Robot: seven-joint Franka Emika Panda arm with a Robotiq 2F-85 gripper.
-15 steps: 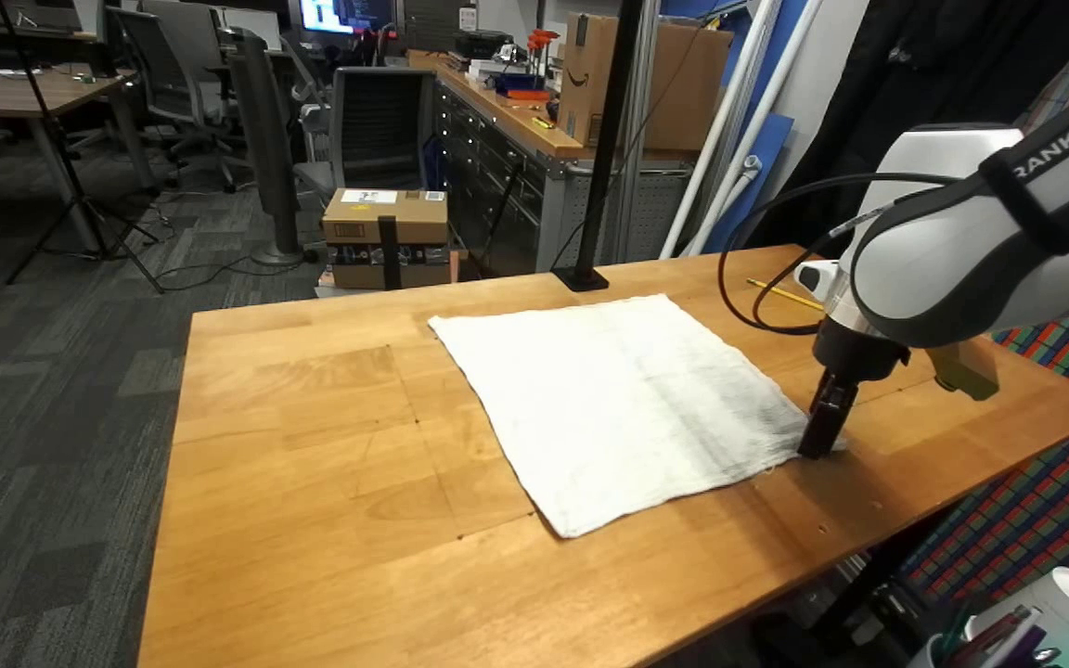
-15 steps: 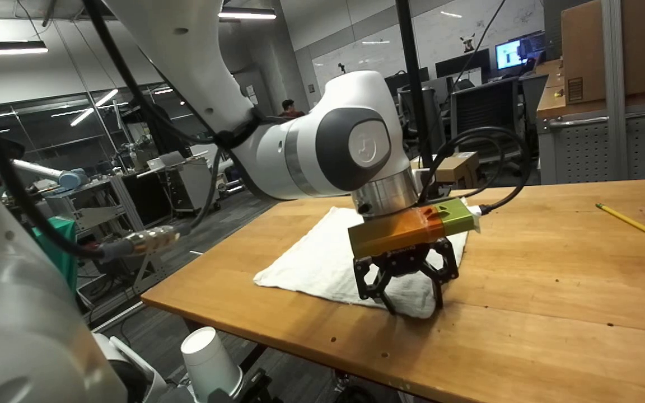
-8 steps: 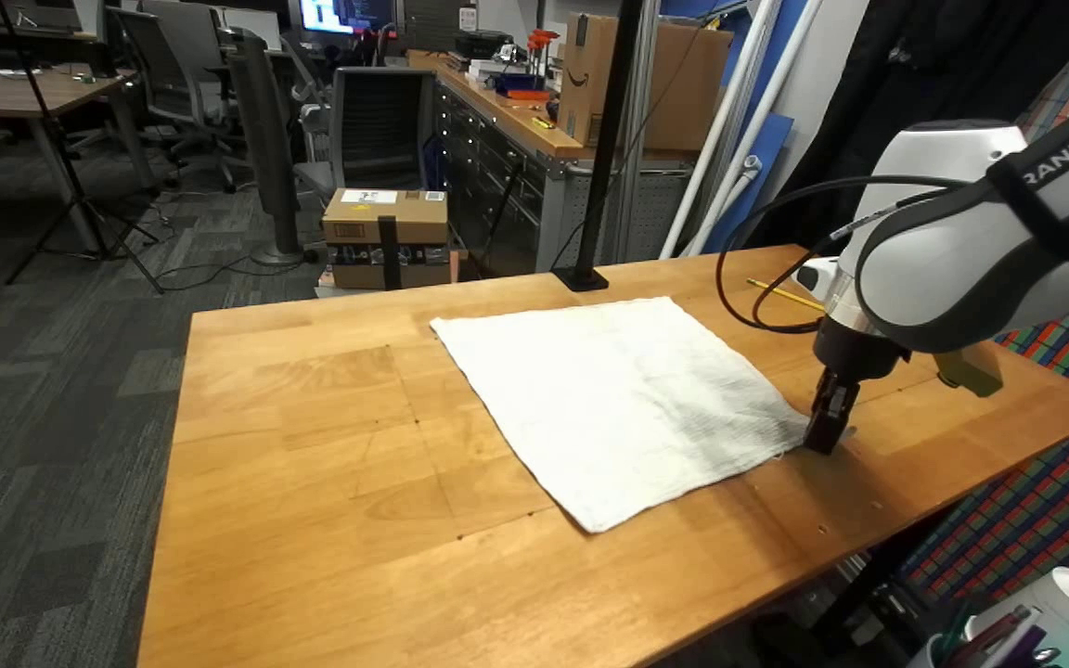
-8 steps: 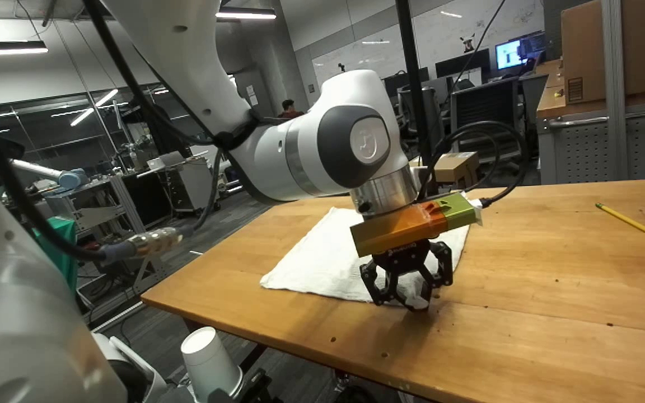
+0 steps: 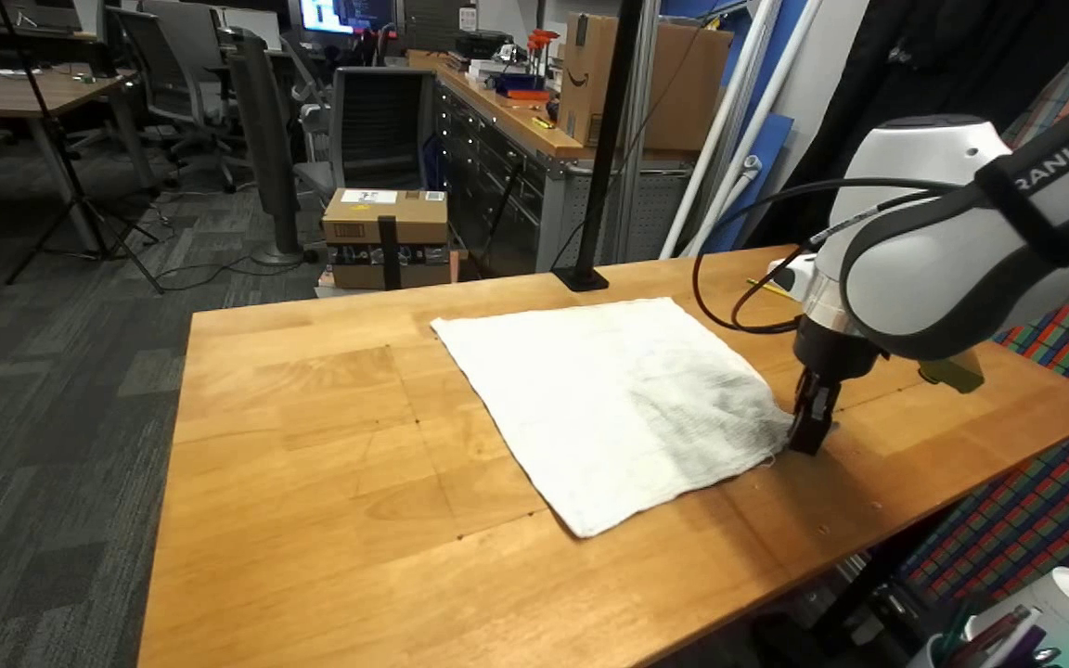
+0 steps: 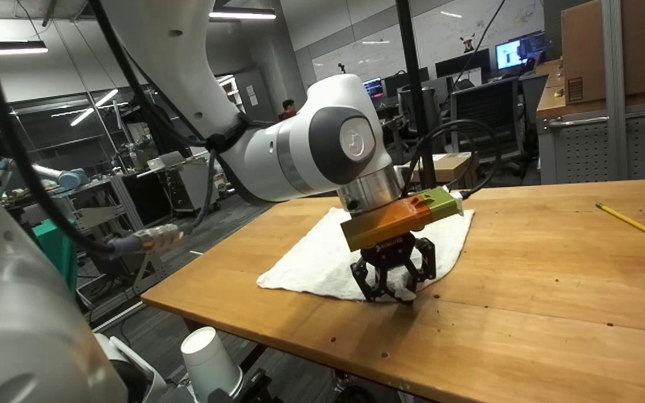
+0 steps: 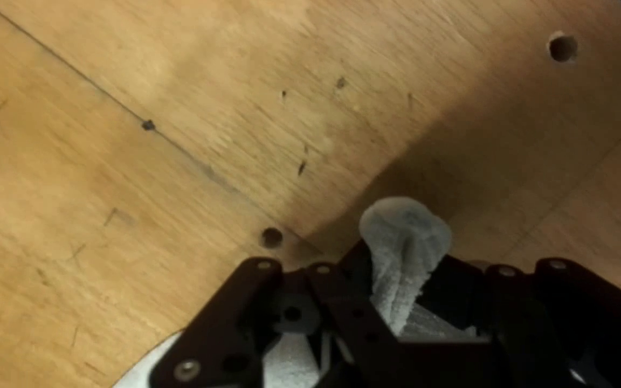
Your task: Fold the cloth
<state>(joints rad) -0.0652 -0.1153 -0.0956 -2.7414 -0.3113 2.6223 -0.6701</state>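
the cloth (image 5: 581,408) lies mostly flat on the table (image 5: 312,464), one edge near the foot of the pole (image 5: 610,139); the gripper (image 7: 405,275) is at a corner (image 7: 406,231) on the side away from the pole; its fingers (image 7: 453,283) are drawn close together, with that corner bunched between them and its rounded end poking past; whether they touch the table i cannot tell; the fold looks barely begun, as no layer shows over another; to do it well, i would raise the corner slightly, then carry it in a low, slow arc toward the pole, so that it rolls over the rest without dragging it; nothing pins the cloth, so a hard pull would probably slide it; lower the corner before letting go; the table's edge at the pole runs close to the cloth, so it should not creep that way, and the arm (image 5: 924,278) should stop short of the pole; more table shows left of the pole, past the cloth, in both exterior views; a pencil (image 6: 636,225) lies right of the pole, likely out of the path.
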